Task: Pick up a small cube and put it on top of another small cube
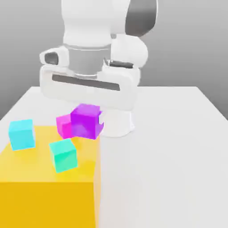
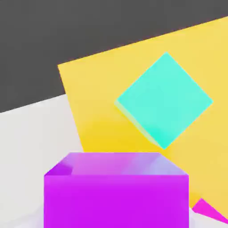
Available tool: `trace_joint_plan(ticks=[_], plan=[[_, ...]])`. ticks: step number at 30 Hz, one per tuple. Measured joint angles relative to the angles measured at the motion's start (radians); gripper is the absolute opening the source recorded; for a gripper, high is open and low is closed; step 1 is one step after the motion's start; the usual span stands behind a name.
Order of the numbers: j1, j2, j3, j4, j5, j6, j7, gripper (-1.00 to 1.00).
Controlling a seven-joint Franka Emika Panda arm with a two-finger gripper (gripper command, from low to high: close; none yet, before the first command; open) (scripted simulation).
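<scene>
So far your gripper is closed on the small cube, lifted just beside and above the pink cube on the yellow block. You've done the pickup; placing it squarely on top remains.

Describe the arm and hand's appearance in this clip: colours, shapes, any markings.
The arm is glossy white with rounded, bulbous links and a dark grey cap at one joint. The hand is a wide white block with a long dark grey slot across its face and small dark insets at its ends. No cables or lettering visible.
</scene>
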Motion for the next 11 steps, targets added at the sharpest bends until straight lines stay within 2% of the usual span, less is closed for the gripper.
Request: trace_joint_plan(ticks=[3,7,8,11], plan=[[-0.052,-0.109,-0.030,-0.030,0.009,-0.076,0.044,-1.00],[-0.073,-0.093,-0.042,-0.122,0.013,0.032,0.056,-1.00],[-0.074,-0.081,-0.042,-0.144,0.013,0.066,0.055,1.00],[-0.074,-0.081,-0.042,-0.144,0.013,0.066,0.055,1.00]])
